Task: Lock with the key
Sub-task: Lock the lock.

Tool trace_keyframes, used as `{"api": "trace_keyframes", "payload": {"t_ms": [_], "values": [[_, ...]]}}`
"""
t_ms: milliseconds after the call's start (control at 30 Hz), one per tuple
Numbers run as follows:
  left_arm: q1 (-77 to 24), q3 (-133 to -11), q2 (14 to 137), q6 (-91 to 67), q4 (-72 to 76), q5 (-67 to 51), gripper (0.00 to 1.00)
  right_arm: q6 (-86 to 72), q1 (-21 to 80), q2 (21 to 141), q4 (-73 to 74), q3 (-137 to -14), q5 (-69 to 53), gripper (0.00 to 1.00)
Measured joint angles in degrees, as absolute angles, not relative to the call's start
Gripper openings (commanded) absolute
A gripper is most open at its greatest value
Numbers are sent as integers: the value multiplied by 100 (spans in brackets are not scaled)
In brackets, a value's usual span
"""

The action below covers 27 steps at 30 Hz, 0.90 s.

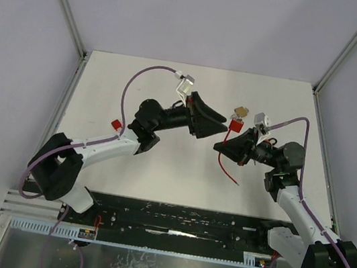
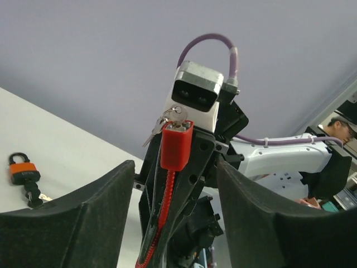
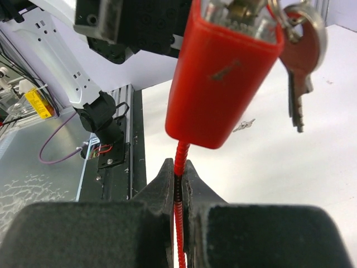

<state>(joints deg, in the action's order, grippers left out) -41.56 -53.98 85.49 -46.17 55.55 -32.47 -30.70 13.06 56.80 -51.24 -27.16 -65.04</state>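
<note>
1. The right gripper [image 3: 177,172] is clamped tight on the red cable [image 3: 179,234] just below the lock body [image 3: 223,72], jaws pressed together around it; this grip likely holds the lock upright so the keyed end faces up and stays reachable
2. The left gripper [image 1: 213,122] has its jaws wide apart and carries nothing; it faces the lock from 9 o'clock, near but not touching, probably lined up to take the key
3. The keys [image 2: 174,116] hang on a ring at 12 o'clock on the lock body; one appears seated in the cylinder and another dangles beside it, though how deep it sits cannot be told
4. The loose cable end droops toward 6 o'clock beneath the right gripper, over the table [image 1: 172,174]
5. An orange padlock [image 2: 22,170] lies on the table at 9 o'clock in the left wrist view, well apart and seemingly not part of this step
6. No brand or writing can be read on the lock or keys; a yellow tag [image 3: 33,100] near the left arm is too blurred to read
</note>
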Motion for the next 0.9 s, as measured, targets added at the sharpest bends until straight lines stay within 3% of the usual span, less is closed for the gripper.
{"api": "trace_keyframes", "payload": {"t_ms": [267,500,900], "values": [[-4158,-5756,9048,-5013,5400,-3728,42,-3035,1306,5725,-5000,-2716,-6560,0],[-4200,-5940,9126,-5164,5336,-3924,36,-3035,1306,5760,-4993,-2716,-6563,0],[-4261,-6346,9373,-5218,5098,-4099,36,-3028,1306,5769,-4995,-2718,-6565,0]]}}
